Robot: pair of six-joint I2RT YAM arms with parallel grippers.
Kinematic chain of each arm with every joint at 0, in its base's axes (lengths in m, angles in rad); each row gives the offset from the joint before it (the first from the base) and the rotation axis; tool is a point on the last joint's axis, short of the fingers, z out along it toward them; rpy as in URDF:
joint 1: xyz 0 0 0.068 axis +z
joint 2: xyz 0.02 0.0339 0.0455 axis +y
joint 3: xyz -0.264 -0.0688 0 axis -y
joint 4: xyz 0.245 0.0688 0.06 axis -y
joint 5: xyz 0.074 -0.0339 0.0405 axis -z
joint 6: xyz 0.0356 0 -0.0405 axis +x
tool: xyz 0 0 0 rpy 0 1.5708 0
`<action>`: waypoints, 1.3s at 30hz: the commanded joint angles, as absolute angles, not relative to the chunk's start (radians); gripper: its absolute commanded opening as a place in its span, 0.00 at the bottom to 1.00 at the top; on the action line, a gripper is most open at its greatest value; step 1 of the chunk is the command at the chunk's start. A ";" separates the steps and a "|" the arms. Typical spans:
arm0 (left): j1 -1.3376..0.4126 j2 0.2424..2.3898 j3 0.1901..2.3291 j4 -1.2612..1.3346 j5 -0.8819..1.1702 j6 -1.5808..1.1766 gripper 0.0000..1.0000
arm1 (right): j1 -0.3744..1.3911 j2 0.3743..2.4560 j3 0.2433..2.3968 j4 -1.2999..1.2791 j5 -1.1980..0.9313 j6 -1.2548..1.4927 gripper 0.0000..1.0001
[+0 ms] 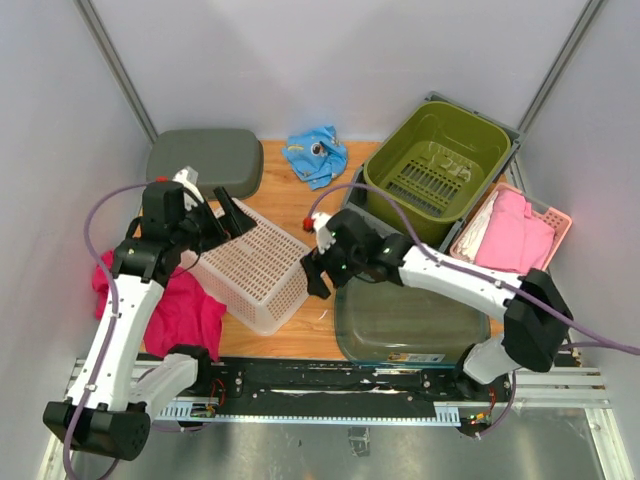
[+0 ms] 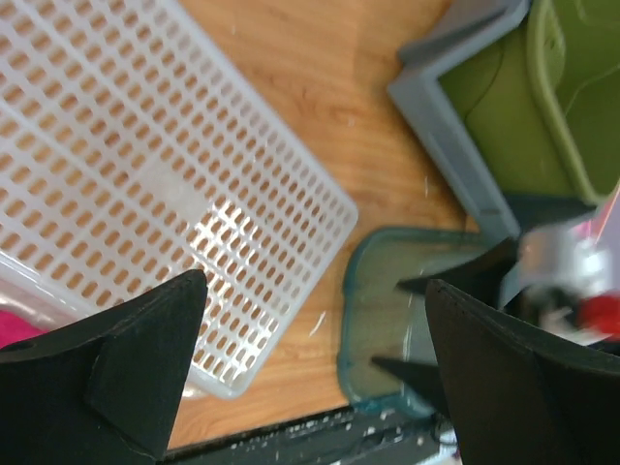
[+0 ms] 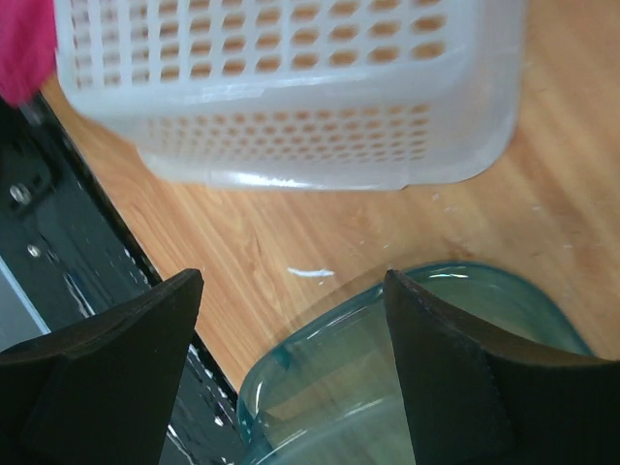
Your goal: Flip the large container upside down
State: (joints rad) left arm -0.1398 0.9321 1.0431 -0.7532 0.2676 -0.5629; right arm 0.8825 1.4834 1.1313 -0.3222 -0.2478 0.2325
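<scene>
A large white perforated basket [image 1: 255, 270] lies on the wooden table with its flat base up and its rim down; it also shows in the left wrist view [image 2: 145, 174] and the right wrist view [image 3: 291, 87]. My left gripper [image 1: 232, 222] is open and empty, just above the basket's far left corner [image 2: 315, 291]. My right gripper [image 1: 312, 275] is open and empty beside the basket's right edge, over the far left corner of a clear teal dish [image 3: 293, 281]. Neither gripper touches the basket.
The clear teal dish [image 1: 410, 320] sits at the front right. An olive green bin [image 1: 435, 165] stands upright in a grey tray at the back right. There is also a pink basket of cloth [image 1: 510, 235], a grey lid [image 1: 205, 160], a blue cloth [image 1: 315, 155] and a magenta cloth [image 1: 185, 310].
</scene>
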 commanded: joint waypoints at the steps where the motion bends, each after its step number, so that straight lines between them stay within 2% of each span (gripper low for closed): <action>1: -0.143 0.936 1.156 -0.733 0.110 -0.586 0.99 | 0.981 1.548 1.106 -0.274 -0.160 0.142 0.78; 6: -0.143 0.959 1.209 -0.786 0.050 -0.561 0.99 | 1.002 1.710 1.225 -0.255 -0.140 0.165 0.78; 9: -0.143 0.942 1.206 -0.801 0.047 -0.561 0.99 | 0.996 1.821 1.338 -0.258 -0.087 0.090 0.78; 14: -0.143 0.901 1.187 -0.807 0.061 -0.562 0.99 | 0.914 1.948 1.503 -0.324 -0.025 0.018 0.80; 19: -0.143 0.917 1.143 -0.808 0.110 -0.535 0.99 | 0.786 2.050 1.643 -0.326 -0.078 0.139 0.80; 23: -0.146 0.950 1.099 -0.807 0.166 -0.503 0.99 | 0.772 2.069 1.715 -0.372 -0.118 0.204 0.80; 26: -0.193 0.960 1.074 -0.809 0.174 -0.467 0.98 | 0.773 1.948 1.620 -0.363 -0.127 0.215 0.80; 34: -0.571 1.100 1.084 -0.805 0.009 -0.441 0.95 | 0.764 1.428 1.137 -0.380 0.071 0.235 0.81; 39: -0.636 1.233 1.044 -0.726 0.142 -0.424 0.95 | 0.761 1.085 0.898 -0.466 0.257 0.250 0.81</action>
